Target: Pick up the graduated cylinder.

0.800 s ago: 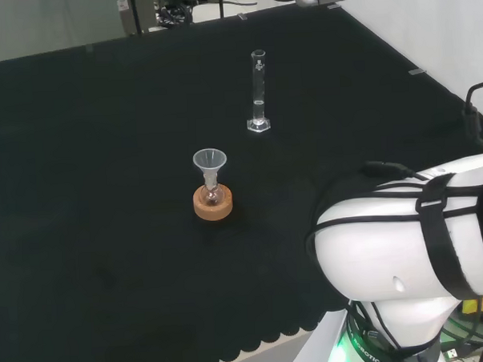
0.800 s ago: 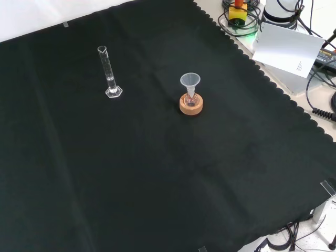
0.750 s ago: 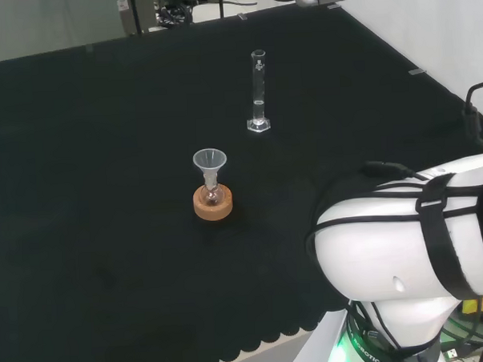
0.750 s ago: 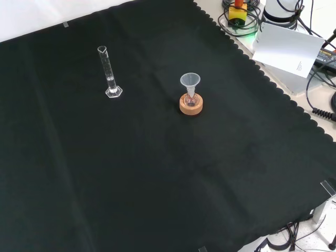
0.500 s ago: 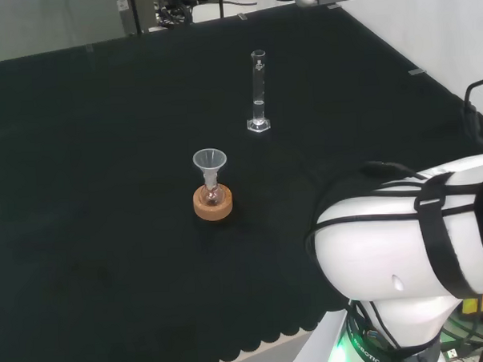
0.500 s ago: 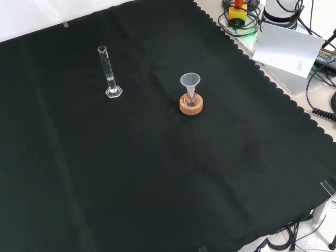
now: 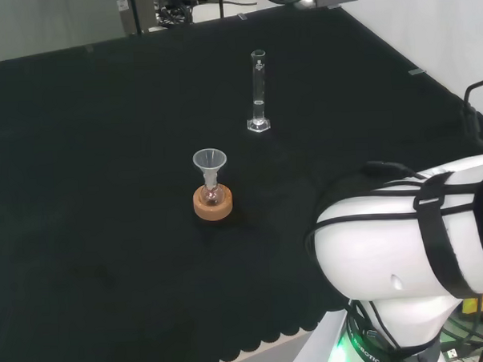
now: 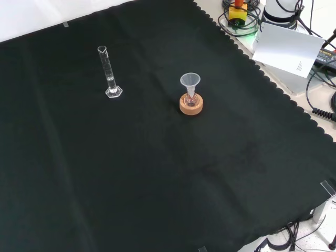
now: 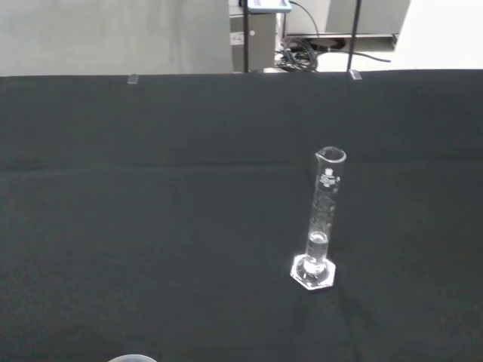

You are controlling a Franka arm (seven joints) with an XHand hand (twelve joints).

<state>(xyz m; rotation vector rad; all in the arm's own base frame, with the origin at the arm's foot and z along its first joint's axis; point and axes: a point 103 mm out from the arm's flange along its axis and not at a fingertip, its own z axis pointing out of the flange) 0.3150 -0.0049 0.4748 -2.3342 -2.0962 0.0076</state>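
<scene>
Nearby, funnelled flask (image 7: 211, 182) on cork ring (image 7: 213, 205); graduated cylinder (image 7: 258, 90) apart.

In the front view, the cylinder (image 8: 109, 73) stands upper left; the funnel (image 8: 190, 85) sits in a flask (image 8: 190, 99) on a ring (image 8: 190, 106) right of it.

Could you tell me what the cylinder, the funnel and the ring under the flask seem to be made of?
The cylinder looks like clear glass or plastic: the black cloth shows through it and its hexagonal foot glints. The funnel is translucent and slightly milky, probably plastic. The ring is matte tan with a grainy look, most likely cork.
</scene>
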